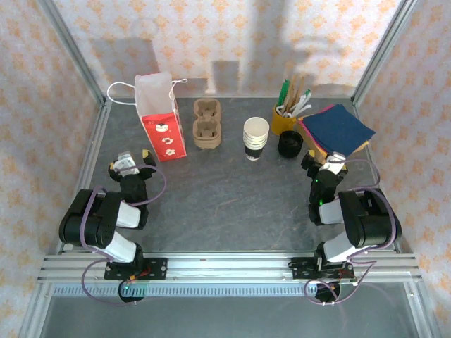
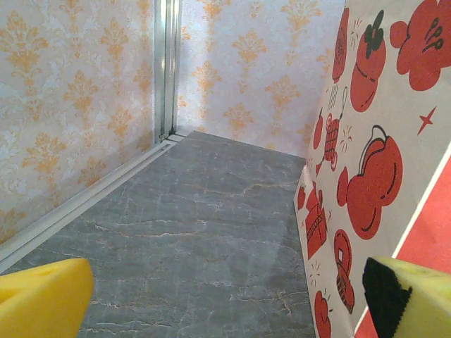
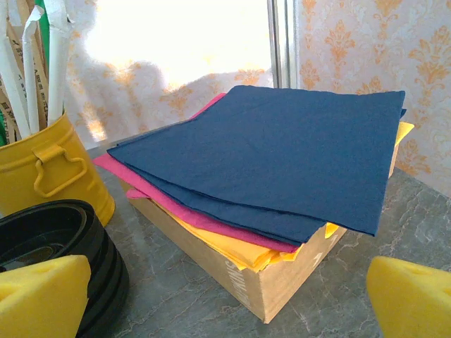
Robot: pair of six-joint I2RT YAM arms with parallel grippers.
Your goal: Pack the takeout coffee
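White cup [image 1: 256, 138] stands mid-table beside carrier [image 1: 207, 124], untouched. Your left gripper [image 1: 130, 161] and right gripper [image 1: 323, 161] both gape empty. You've started nothing, I'd say; reach for the cup first.

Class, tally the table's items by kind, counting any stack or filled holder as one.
Paper bag: 1
Cup carrier: 1
White paper cup: 1
Yellow utensil pot: 1
Black lid stack: 1
Napkin box: 1
Total: 6
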